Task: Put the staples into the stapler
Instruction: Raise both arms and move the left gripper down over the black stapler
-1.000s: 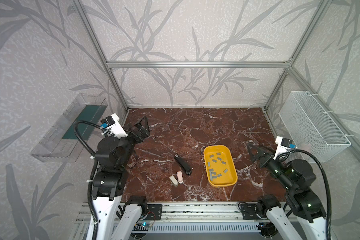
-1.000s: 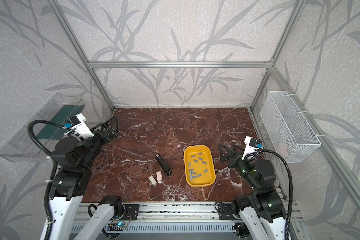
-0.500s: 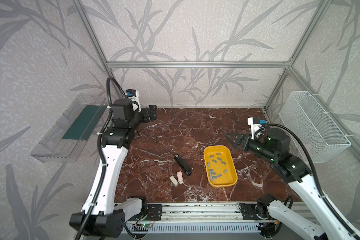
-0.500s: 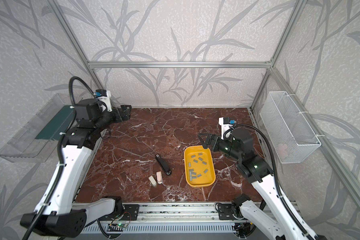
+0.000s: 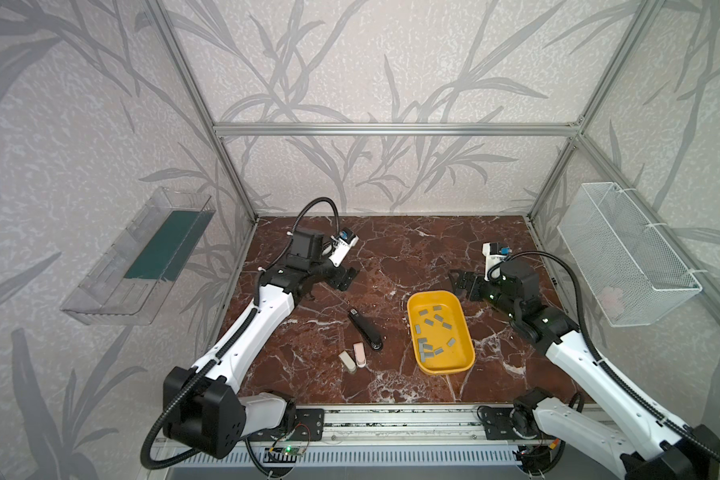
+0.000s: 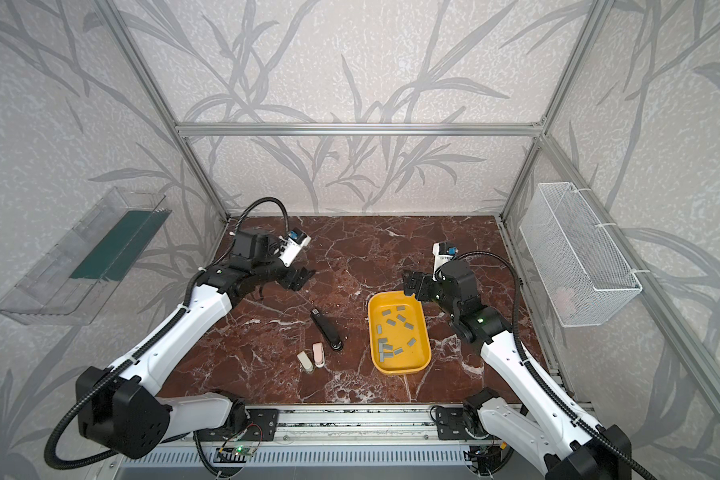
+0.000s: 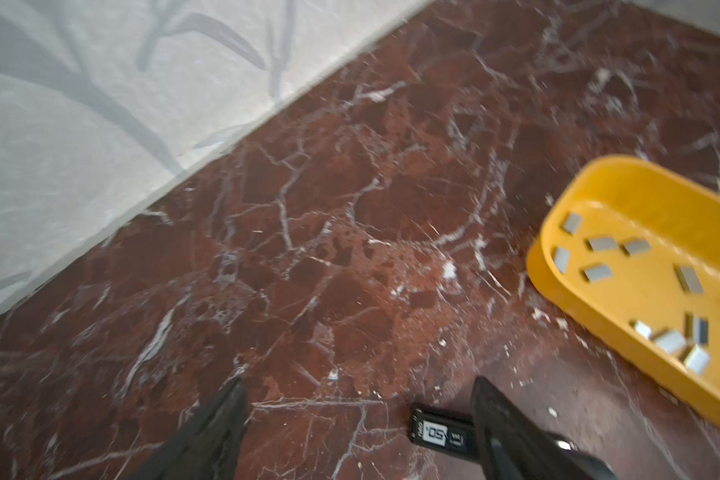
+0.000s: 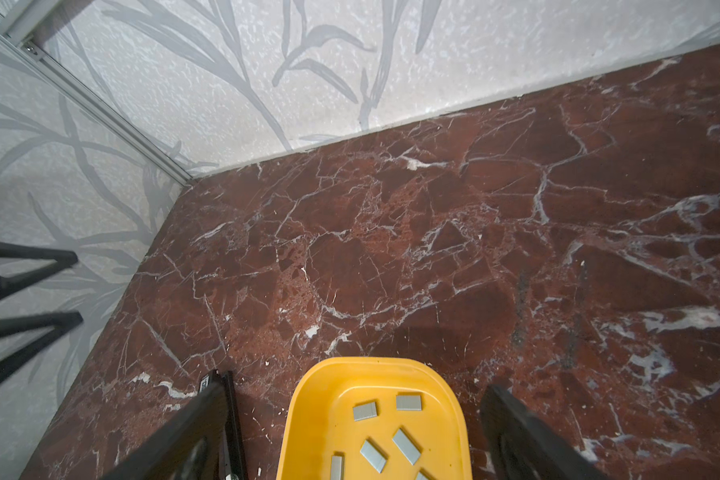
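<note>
Moved inward: L pincer (image 5: 346, 279), R pincer (image 5: 458, 283) | both spread | blk stapler (image 5: 364, 331) diagonal, label-end far-left

Leaf-patterned grey walls (image 5: 391, 62) enclose a red-brown marble floor (image 5: 391, 249) inside aluminium framing (image 5: 391, 129).

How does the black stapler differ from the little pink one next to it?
The black stapler is longer than the pink stapler. The pink stapler lies side by side with a beige stapler; the black stapler lies at an angle to both. The black stapler carries a white label at its far end; the pink stapler shows none. Both lie flat on the table.
</note>
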